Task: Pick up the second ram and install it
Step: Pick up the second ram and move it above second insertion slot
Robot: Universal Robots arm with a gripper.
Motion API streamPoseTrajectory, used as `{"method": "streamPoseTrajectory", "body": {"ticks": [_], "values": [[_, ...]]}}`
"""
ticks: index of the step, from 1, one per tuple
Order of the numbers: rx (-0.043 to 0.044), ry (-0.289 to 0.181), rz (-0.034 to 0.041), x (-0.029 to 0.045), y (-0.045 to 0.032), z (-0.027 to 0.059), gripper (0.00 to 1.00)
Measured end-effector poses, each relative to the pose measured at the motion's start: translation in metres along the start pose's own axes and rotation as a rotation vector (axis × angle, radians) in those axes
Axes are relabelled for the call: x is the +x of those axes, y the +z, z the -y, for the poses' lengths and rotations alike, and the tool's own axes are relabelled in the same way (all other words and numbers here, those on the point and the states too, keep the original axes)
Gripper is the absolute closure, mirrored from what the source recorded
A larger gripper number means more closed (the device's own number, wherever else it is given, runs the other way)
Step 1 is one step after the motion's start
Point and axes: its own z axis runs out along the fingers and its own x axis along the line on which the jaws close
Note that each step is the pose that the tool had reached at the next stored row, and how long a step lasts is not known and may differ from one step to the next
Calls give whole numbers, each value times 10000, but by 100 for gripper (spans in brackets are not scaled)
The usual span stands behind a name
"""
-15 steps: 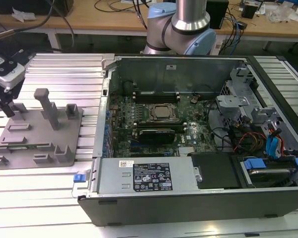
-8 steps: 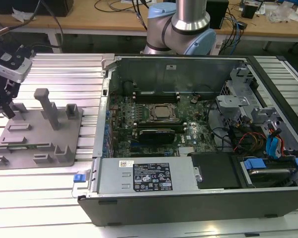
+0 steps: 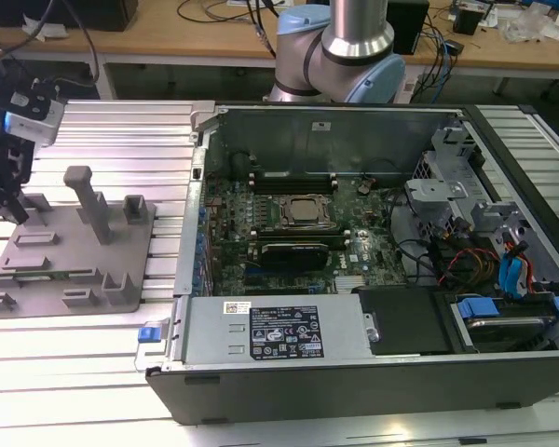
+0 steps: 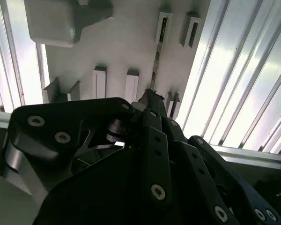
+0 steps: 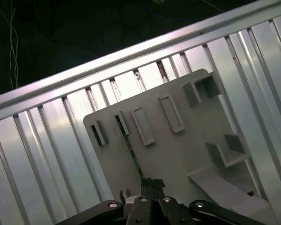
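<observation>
Your pincer (image 5: 147, 183) is clamped on the second ram (image 5: 129, 147), standing on edge in the grey fixture plate (image 5: 178, 154), at 9 o'clock from the computer case (image 3: 261, 391) in the exterior view.

One Universal Robots arm (image 3: 340, 42). One gripper (image 5: 147, 183). One open computer case (image 3: 354, 396). Inside it, counted in the exterior view: one processor (image 3: 306, 211), one black expansion card (image 3: 293, 251), one power supply (image 3: 270, 328) with two labels, one small and white, one large and black. One blue tab (image 3: 150, 331) at the case's corner. One grey fixture plate (image 3: 74, 247), with one tall post (image 3: 86, 197). One green ram stick (image 5: 130, 152) on edge in that plate, counted in the first wrist view. Two long rectangular frames (image 5: 143, 125) just beside it.
</observation>
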Motion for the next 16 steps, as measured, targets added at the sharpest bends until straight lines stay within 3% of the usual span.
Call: {"method": "streamPoseTrajectory", "body": {"ticks": [2,8,9,14,16], "values": [[-11,-679,-30,0,10,0,92],[-31,-1943,-84,0,31,1,92],[-40,-2480,-110,1,40,2,92],[-39,-2610,-117,0,51,2,92],[-37,-2552,-136,4,92,-2,92]]}}
